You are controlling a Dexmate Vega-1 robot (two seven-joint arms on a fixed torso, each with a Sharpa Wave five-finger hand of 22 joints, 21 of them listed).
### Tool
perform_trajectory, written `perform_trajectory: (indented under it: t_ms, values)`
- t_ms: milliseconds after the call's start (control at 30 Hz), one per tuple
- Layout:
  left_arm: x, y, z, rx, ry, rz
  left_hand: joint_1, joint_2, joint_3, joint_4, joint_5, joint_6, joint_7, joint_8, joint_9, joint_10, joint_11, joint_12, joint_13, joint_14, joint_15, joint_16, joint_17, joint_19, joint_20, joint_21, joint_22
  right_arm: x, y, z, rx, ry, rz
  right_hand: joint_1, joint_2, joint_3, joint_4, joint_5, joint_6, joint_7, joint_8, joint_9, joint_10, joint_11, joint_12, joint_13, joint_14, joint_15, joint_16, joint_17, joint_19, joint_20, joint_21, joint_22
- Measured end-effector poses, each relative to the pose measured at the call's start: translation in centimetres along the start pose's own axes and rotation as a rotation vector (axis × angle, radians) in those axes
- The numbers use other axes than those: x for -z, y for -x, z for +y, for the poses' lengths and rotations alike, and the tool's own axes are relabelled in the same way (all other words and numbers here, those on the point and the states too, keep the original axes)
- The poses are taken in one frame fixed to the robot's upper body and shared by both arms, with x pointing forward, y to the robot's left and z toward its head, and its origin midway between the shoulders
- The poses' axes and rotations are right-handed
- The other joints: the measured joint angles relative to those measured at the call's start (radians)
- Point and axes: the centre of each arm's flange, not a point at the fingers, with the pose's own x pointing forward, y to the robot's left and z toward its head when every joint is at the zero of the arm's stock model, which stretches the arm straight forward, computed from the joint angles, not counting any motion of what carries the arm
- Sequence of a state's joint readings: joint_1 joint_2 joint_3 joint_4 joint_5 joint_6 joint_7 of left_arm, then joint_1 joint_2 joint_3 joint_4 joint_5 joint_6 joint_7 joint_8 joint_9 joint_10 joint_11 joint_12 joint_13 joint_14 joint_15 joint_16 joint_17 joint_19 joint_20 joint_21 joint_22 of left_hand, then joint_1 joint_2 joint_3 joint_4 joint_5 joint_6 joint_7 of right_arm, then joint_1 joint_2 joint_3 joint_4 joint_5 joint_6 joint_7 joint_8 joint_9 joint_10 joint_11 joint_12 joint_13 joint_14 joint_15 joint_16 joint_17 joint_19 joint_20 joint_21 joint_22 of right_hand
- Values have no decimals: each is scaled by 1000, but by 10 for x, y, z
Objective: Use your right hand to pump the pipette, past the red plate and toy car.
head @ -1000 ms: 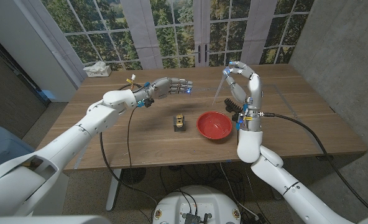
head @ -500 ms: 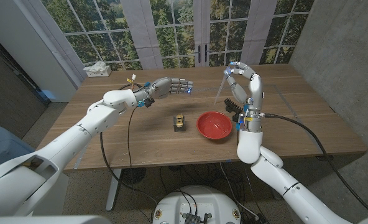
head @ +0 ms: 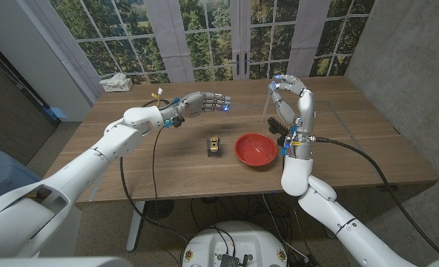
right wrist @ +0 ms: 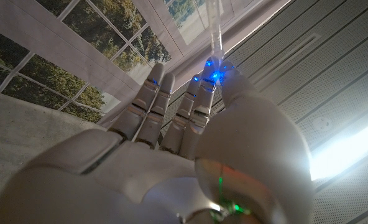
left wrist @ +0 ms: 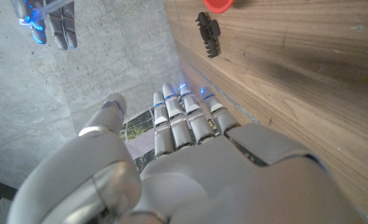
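Right hand (head: 291, 93) raised past red plate (head: 255, 149) and toy car (head: 214, 144), pinching pipette (head: 266, 106); fingertips curl tighter than before, likely squeezing bulb. Left hand (head: 203, 103) hovers, fingers released.

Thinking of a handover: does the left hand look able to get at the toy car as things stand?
Probably yes. The left hand hovers open above the table, and bare wood lies between it and the toy car; the red plate sits to the car's far side.
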State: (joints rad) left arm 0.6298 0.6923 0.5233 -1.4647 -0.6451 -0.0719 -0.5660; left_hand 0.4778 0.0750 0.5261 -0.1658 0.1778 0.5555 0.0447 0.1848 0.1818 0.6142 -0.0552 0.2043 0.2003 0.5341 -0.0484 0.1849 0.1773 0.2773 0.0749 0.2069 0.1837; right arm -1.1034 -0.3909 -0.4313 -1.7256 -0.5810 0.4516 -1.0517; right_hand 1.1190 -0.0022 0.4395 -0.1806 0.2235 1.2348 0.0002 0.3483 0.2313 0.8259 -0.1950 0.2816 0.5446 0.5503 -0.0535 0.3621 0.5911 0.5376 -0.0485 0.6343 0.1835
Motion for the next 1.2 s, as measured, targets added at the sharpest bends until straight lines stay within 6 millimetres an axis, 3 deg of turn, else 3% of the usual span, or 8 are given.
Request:
perform_trajectory:
  t_ms: [200, 467, 1200]
  values:
    - [0, 1, 0, -2, -1, 2, -4, 4, 0, 0, 0, 0, 0, 0, 0, 0, 0, 0, 0, 0, 0, 0, 0, 0, 0, 0, 0, -1, -1, 1, -1, 10, -1, 6, -7, 14, 6, 20, 10, 22, 18, 22, 0, 0, 0, 5, 0, 0, -17, -11, 0, 0, 0, -2]
    - [0, 2, 0, -4, -1, 3, -4, 4, 4, 4, 0, 6, 6, 0, 0, 0, 0, 0, 0, 0, 0, 0, 0, 0, 0, 0, 0, -2, -2, 2, 4, 17, -5, 6, -23, 29, 4, 43, 17, 29, 41, 49, 5, 6, 0, 10, 4, 4, -30, -19, 0, 0, 0, -2]
    - [1, -1, 7, -12, 1, 3, -8, 0, 8, 0, 0, 6, 5, 0, 0, 0, 0, 0, 0, 0, 0, 0, 0, 0, 0, 0, 0, 1, -6, 5, 26, 31, -11, 4, -53, 59, 10, 77, 21, 39, 56, 86, 11, 11, 8, 24, 13, -2, -49, -30, 0, 0, 0, -2]
